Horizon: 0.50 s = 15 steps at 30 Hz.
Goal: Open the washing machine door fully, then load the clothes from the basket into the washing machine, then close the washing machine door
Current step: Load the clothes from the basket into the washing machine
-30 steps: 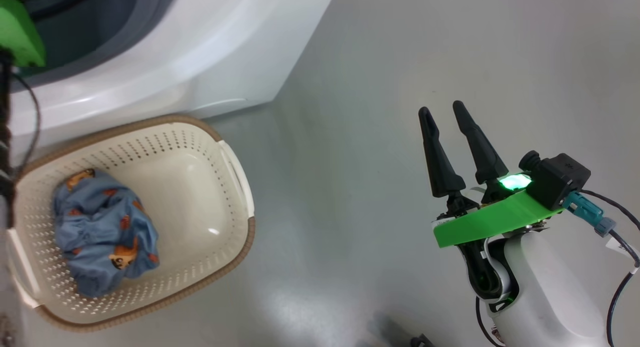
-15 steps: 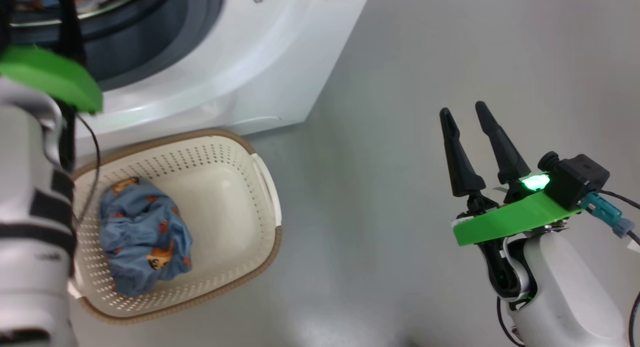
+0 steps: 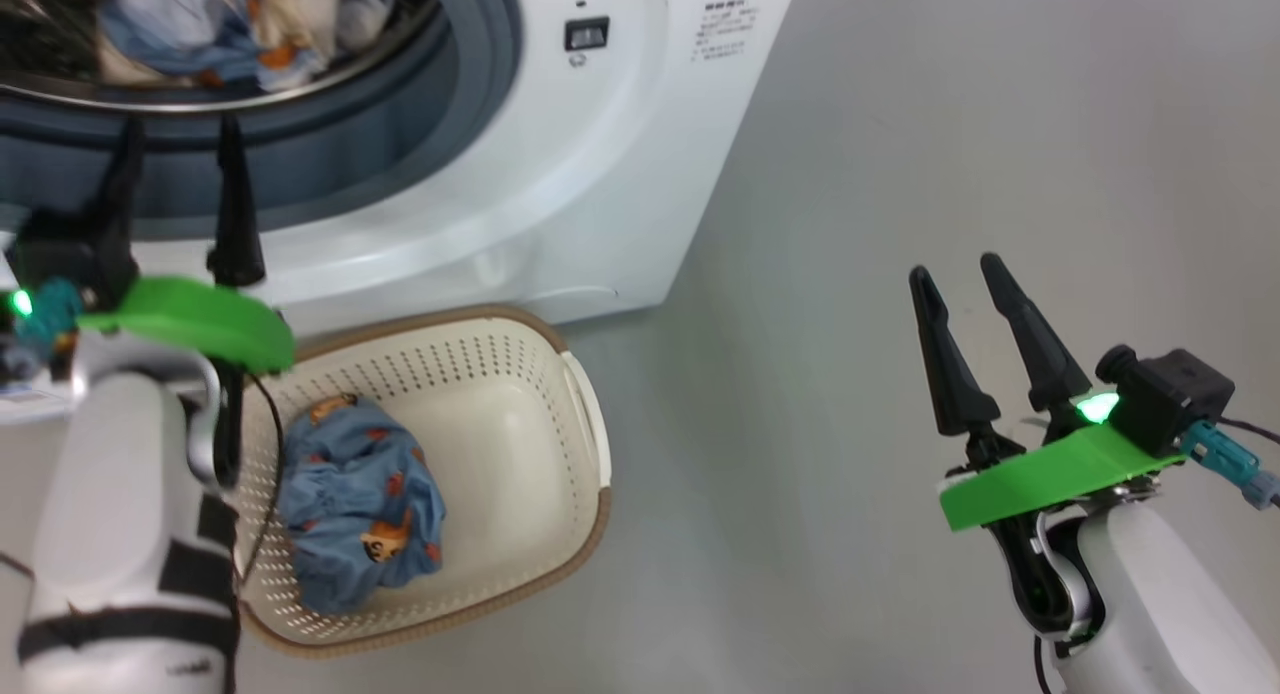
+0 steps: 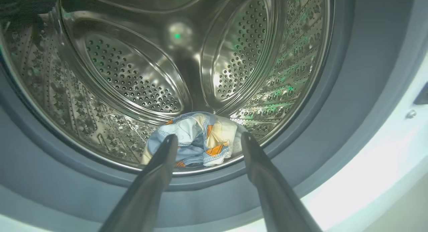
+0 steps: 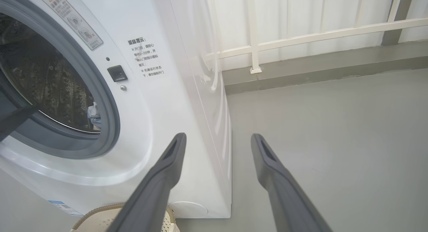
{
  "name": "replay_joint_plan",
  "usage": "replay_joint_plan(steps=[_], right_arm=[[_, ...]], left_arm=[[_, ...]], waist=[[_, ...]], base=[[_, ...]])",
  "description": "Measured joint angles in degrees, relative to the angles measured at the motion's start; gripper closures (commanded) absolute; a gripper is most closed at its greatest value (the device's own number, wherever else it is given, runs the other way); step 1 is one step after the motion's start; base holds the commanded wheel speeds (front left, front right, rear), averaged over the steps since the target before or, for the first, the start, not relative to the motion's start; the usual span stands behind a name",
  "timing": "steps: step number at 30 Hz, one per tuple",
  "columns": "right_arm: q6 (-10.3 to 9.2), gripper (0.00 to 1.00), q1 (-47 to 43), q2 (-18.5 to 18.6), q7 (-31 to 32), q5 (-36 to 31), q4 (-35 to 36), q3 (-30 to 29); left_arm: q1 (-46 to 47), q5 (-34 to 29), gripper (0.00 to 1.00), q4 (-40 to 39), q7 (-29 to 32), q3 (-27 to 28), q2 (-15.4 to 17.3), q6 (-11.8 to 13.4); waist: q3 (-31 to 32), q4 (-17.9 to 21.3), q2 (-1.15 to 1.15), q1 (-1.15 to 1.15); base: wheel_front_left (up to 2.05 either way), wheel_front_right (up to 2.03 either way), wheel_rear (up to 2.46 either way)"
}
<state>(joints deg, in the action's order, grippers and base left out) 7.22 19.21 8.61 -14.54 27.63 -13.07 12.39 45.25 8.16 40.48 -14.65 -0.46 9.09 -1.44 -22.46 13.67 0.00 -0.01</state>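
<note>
- The left gripper (image 3: 180, 132), fingers spread and carrying nothing, hangs at the mouth of the washing machine (image 3: 620, 154). It points into the steel drum (image 4: 133, 75), where one bear-print garment (image 4: 194, 141) lies at the front lip.
- Below it, the basket (image 3: 590, 454) sits against the machine's foot — a crumpled blue bear-print bundle (image 3: 355, 504) fills its left half.
- The bundle looks light, soft and limp. A pinch on a raised fold near its top should lift it, though loose cloth may trail or snag on the rim.
- The right gripper (image 3: 955, 266), fingers parted and bare, hovers over the grey floor (image 3: 800, 274) — well apart from the basket.
</note>
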Motion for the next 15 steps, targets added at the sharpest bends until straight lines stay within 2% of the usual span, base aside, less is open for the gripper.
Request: replay_joint_plan(steps=[15], right_arm=[[0.0, 0.0, -5.62, 2.86, 0.0, 0.0, -0.85, -0.93]], left_arm=[[-15.94, -1.8, 0.0, -9.23, 0.0, 2.13, -2.43, -0.02]], waist=[[7.85, -3.07, 0.0, 0.0]], base=[[0.0, 0.0, 0.0]])
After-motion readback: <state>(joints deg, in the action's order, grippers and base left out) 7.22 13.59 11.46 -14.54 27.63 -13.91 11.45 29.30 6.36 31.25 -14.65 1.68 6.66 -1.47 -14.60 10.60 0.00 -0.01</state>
